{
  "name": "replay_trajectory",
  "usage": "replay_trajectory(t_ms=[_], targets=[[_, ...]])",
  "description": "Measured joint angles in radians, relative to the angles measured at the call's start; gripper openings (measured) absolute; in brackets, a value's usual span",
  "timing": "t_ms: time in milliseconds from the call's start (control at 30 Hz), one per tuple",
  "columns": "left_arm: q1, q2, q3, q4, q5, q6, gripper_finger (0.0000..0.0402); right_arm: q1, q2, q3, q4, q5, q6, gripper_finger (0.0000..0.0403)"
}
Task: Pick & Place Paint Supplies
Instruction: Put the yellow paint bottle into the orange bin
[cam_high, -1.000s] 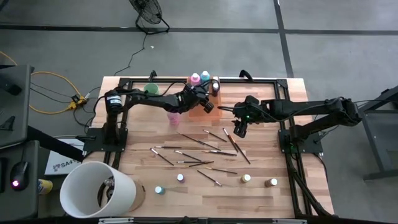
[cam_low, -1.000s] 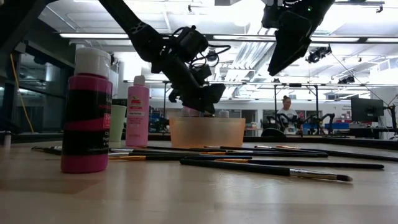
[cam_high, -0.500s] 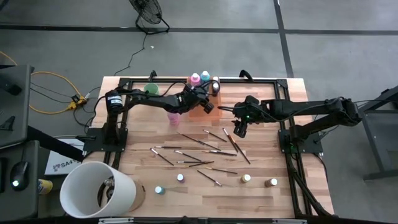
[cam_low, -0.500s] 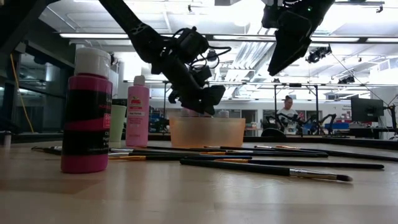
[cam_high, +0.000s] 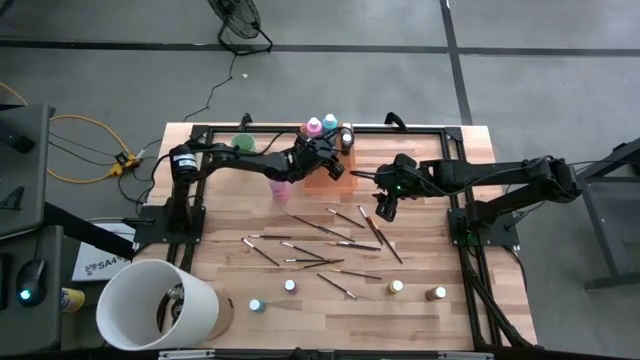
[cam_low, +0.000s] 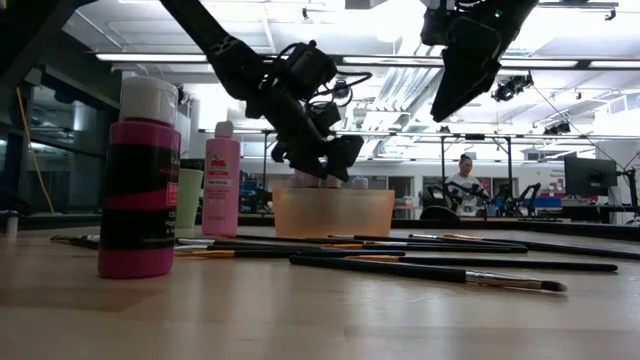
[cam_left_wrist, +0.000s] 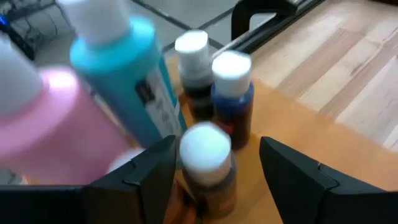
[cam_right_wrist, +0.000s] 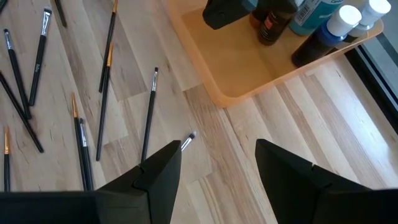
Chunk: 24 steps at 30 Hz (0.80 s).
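Left wrist view gives you the small dark bottle (cam_left_wrist: 206, 165) with its pale cap standing in the orange tray (cam_left_wrist: 292, 118), between the left gripper (cam_left_wrist: 214, 168)'s fingers with a gap on each side, so they stand released around it. Its lower part is cut off by the picture's edge and the label is too blurred to read. Just behind it stand two more small bottles (cam_left_wrist: 233, 106), and beside them the teal bottle (cam_left_wrist: 134, 87) and a pink bottle (cam_left_wrist: 56, 118), both cropped.

In the low view the left gripper (cam_low: 320, 160) hangs right over the tray (cam_low: 333, 212), whose cloudy wall hides the bottles inside except for their caps. Compared with a second ago, the gripper sits at the same spot over the tray, but its fingers have spread apart.

Your right gripper (cam_high: 383, 208) hovers over the middle of the table (cam_high: 440, 250), fingers apart and holding nothing; in its own wrist view the tray's corner (cam_right_wrist: 249, 74) shows ahead.

Scattered brushes (cam_high: 330, 235) lie across the boards between the arms and the front edge, with four small bottles (cam_high: 397, 286) standing in a loose row nearer the front. Another pink bottle (cam_low: 137, 180) stands close to the low camera and blocks much of that side; a mint-green cup (cam_low: 187, 200) shows partly behind it. A white bucket (cam_high: 155, 305) sits at the table's front left corner.
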Motion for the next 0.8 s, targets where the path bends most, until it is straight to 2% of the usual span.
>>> replay_trajectory(t_ms=[300,433,700,800], targets=[[-0.002,-0.002,0.108,-0.117,0.014,0.060,0.0228,0.000,0.000,0.000,-0.024,-0.004,0.000,0.0201],[-0.008,-0.038,0.117,-0.148,0.035,0.099,0.0228,0.009,-0.016,0.000,-0.064,-0.002,0.007,0.0201],[-0.067,-0.134,0.117,-0.261,0.043,0.188,0.0228,0.116,-0.115,0.000,-0.154,-0.006,0.034,0.0201],[-0.094,-0.178,0.083,-0.257,0.043,0.220,0.0228,0.176,-0.144,0.000,-0.191,-0.051,0.067,0.0201]])
